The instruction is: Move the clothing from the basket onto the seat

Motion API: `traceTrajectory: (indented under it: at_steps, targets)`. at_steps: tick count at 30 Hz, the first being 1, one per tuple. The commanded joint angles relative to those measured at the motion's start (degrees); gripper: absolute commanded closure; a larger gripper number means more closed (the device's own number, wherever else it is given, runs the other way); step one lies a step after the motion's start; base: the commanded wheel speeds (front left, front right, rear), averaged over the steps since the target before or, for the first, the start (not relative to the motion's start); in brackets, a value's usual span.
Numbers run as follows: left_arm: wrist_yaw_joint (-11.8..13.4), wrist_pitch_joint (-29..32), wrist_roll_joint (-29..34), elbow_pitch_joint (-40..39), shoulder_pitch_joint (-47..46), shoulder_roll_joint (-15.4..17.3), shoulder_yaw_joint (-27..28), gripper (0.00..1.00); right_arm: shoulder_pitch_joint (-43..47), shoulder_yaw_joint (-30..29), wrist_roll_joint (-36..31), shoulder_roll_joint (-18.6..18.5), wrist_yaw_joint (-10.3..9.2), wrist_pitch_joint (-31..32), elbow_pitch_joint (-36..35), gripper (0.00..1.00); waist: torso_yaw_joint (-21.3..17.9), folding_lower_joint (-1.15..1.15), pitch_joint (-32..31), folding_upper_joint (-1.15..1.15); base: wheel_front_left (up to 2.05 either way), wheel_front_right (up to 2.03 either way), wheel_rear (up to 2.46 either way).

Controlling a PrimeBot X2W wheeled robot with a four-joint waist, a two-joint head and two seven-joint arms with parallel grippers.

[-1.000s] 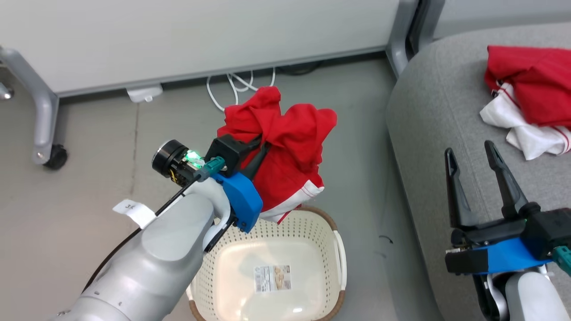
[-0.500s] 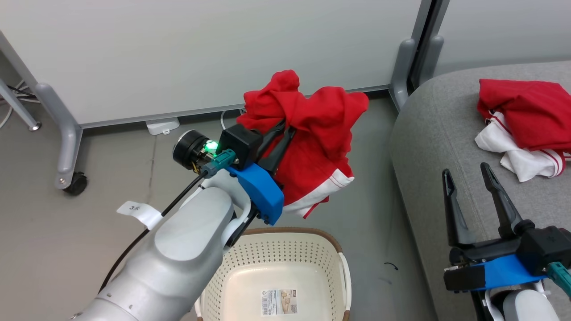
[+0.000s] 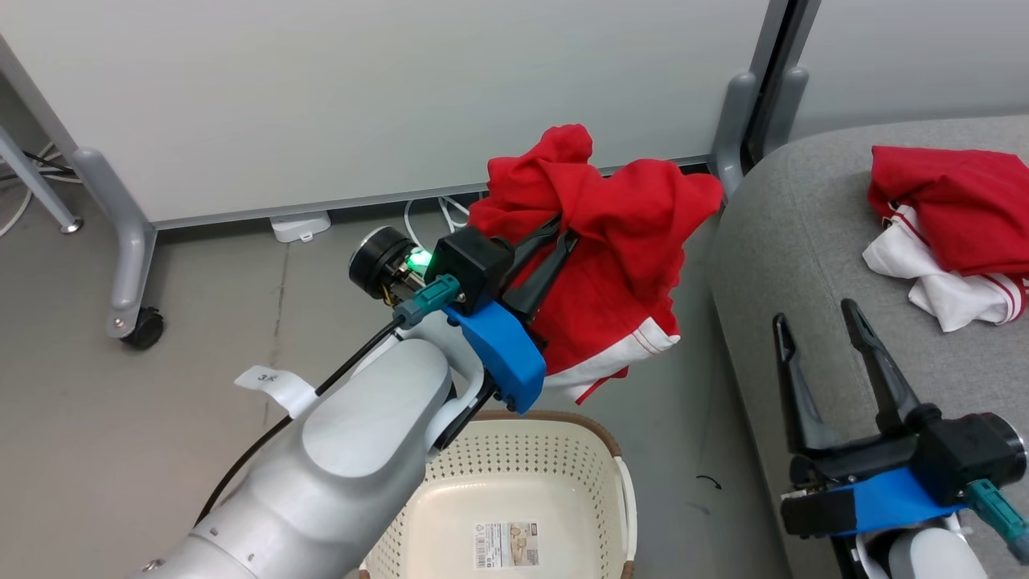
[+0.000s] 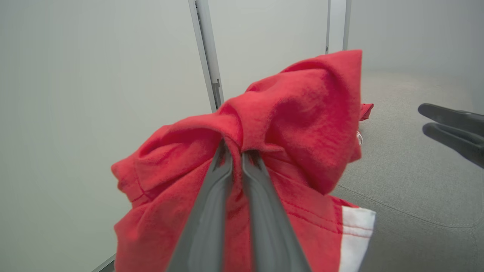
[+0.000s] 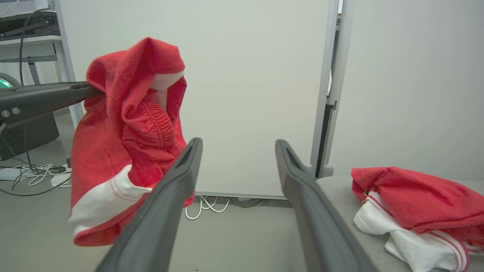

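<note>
My left gripper [image 3: 565,232] is shut on a bunched red garment with a white striped panel [image 3: 619,241], one piece of the clothing. It hangs in the air beyond the basket [image 3: 563,420] and close to the seat's left edge [image 3: 804,265]. The left wrist view shows the fingers [image 4: 211,211] pinching a fold of the red cloth [image 4: 302,113]. The basket's inside holds just a label [image 3: 505,545]. A second red and white garment [image 3: 957,209] lies crumpled on the seat. My right gripper [image 3: 813,315] stands open over the seat's near part, holding nothing, with its two fingers [image 5: 170,196] spread apart.
White partition panels on grey legs [image 3: 120,241] with a castor [image 3: 145,330] stand behind. White cables [image 3: 434,213] and a small white box [image 3: 299,225] lie on the grey floor at their foot. Bare floor separates basket and seat.
The head camera has tilted up. My left gripper has carried the red garment to the right, from over the basket's far rim to beside the seat's edge. The right gripper stays open.
</note>
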Motion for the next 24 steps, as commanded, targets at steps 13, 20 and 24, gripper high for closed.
traceTrajectory:
  at_steps: [13, 20, 24]
  targets:
    - [-0.34, -0.13, -0.03, -0.6, -1.34, -0.29, -1.23, 1.0, -7.88, 13.03, 0.29, -4.45, 0.03, -0.04, 0.84, 0.0, 0.95, 0.0, 0.69, -0.01, 0.0, 0.0, 0.0]
    - [-0.35, -0.17, 0.17, -0.63, -1.48, -0.74, -2.06, 1.0, -13.81, 16.35, -1.62, -4.19, 0.03, -0.04, 8.94, 0.0, 1.85, 0.0, 1.09, -0.01, 0.0, 0.0, 0.0]
    - [-0.36, -0.19, 0.27, -0.68, -1.7, -1.01, -2.59, 1.0, -16.41, 17.62, -1.82, -3.43, 0.03, -0.03, 14.04, 0.0, 2.29, 0.0, 1.3, -0.01, 0.0, 0.0, 0.0]
